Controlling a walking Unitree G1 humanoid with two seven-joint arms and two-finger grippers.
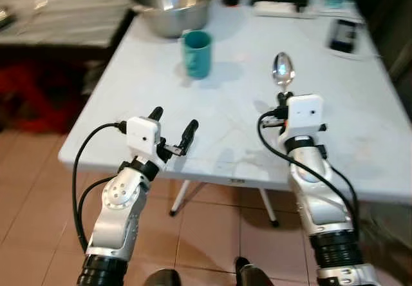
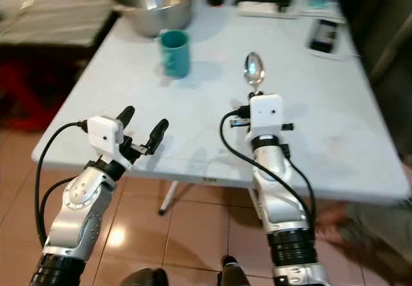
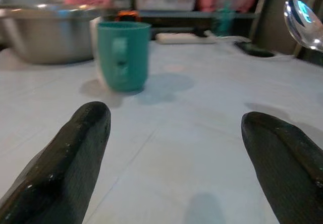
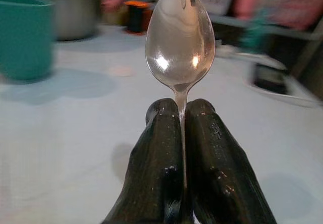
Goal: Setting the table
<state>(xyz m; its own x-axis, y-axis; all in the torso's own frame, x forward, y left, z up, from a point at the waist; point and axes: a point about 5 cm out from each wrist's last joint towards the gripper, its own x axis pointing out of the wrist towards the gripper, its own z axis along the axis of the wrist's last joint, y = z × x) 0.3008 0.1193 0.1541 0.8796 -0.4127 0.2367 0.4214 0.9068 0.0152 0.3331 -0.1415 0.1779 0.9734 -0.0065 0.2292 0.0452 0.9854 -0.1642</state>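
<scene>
Steel spoon (image 4: pixel 180 37) in right hand (image 4: pixel 180 115).

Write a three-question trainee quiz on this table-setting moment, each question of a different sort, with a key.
1. True or false: the right pincer is shut on the spoon.
2. Multiple choice: between the steel bowl and the left pincer stands
A. a red plate
B. a teal mug
C. a glass jug
3. Fill in: the left pincer is ____, holding nothing, at the near edge of the table.

Key
1. True; its two fingers pinch the handle, bowl end pointing forward.
2. B
3. open
</scene>
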